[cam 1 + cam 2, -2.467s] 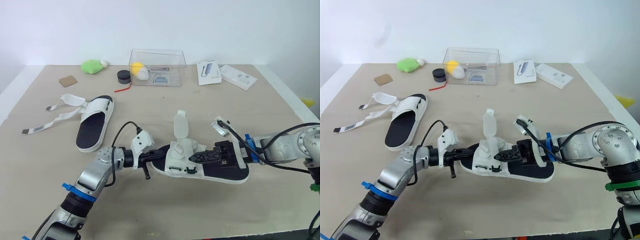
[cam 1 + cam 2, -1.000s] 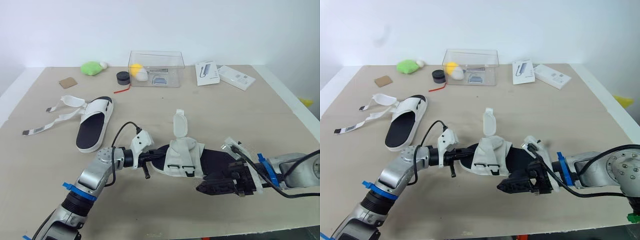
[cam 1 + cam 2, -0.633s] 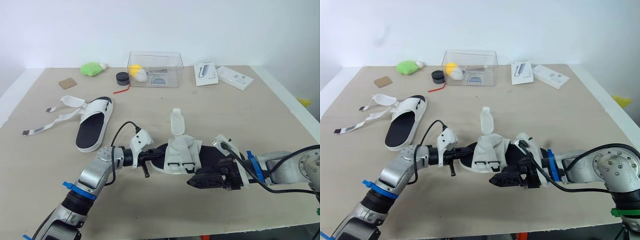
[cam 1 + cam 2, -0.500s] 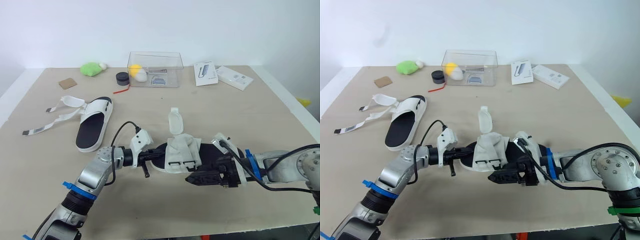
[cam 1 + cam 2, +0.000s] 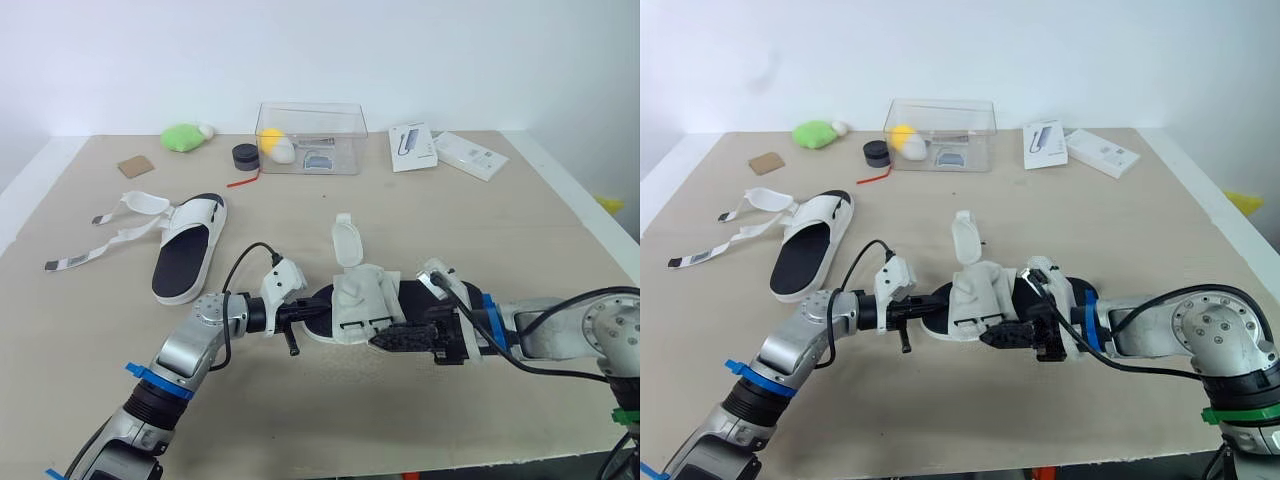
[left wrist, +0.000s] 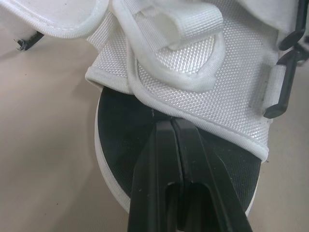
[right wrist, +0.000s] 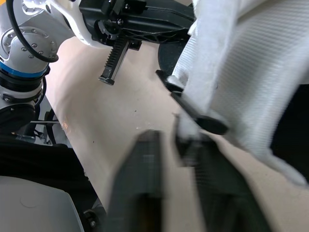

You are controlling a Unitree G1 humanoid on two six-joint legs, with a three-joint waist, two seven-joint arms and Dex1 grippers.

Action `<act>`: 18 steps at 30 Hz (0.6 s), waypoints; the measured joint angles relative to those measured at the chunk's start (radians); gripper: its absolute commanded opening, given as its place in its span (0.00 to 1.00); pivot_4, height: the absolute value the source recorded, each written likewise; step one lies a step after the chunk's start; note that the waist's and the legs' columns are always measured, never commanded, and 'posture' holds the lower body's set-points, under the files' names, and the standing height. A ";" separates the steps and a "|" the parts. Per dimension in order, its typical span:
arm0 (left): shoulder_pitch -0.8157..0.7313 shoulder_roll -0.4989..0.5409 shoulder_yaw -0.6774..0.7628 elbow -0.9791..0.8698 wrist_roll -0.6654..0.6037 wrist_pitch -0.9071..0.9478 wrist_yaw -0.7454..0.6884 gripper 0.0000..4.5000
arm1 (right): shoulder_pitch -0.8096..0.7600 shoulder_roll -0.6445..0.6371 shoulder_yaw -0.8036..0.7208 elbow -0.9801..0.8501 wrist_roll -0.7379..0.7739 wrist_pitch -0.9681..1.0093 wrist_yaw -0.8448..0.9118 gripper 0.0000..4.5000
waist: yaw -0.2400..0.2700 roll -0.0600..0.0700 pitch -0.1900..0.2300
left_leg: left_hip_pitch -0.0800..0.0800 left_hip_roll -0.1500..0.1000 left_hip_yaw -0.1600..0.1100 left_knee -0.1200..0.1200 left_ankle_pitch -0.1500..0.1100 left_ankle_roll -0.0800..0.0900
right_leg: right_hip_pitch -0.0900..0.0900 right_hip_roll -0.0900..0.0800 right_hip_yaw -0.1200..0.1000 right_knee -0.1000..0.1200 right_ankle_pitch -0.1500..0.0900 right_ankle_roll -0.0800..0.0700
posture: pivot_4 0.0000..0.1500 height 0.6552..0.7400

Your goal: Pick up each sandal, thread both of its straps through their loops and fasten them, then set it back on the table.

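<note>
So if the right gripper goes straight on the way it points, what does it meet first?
Most likely the black loops of the nearer sandal, just ahead of the right gripper; depth is unclear.

The near sandal [image 5: 360, 305], white upper over a black footbed, lies flat at mid-table with one strap [image 5: 345, 240] standing upright, unfastened. The second sandal [image 5: 188, 250] lies at its ten o'clock, toe toward twelve, its loose straps [image 5: 140, 200] splayed toward nine.
</note>
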 measured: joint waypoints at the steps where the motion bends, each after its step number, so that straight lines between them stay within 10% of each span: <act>1: 0.000 0.000 0.000 0.000 0.000 0.000 0.000 0.00 | 0.000 0.000 0.000 0.001 0.000 0.000 0.000 0.01 | 0.000 0.000 0.000 | 0.000 0.000 0.000 0.000 0.000 0.000 | 0.000 0.000 0.000 0.000 0.000 0.000 | 1.00 1.00; 18: 0.010 0.001 0.001 -0.005 0.001 -0.001 0.002 0.00 | 0.235 -0.077 -0.014 -0.155 -0.035 0.014 0.125 0.01 | 0.000 0.001 -0.002 | 0.001 0.000 -0.001 -0.002 0.000 0.000 | 0.000 0.000 -0.001 0.000 -0.001 -0.001 | 1.00 1.00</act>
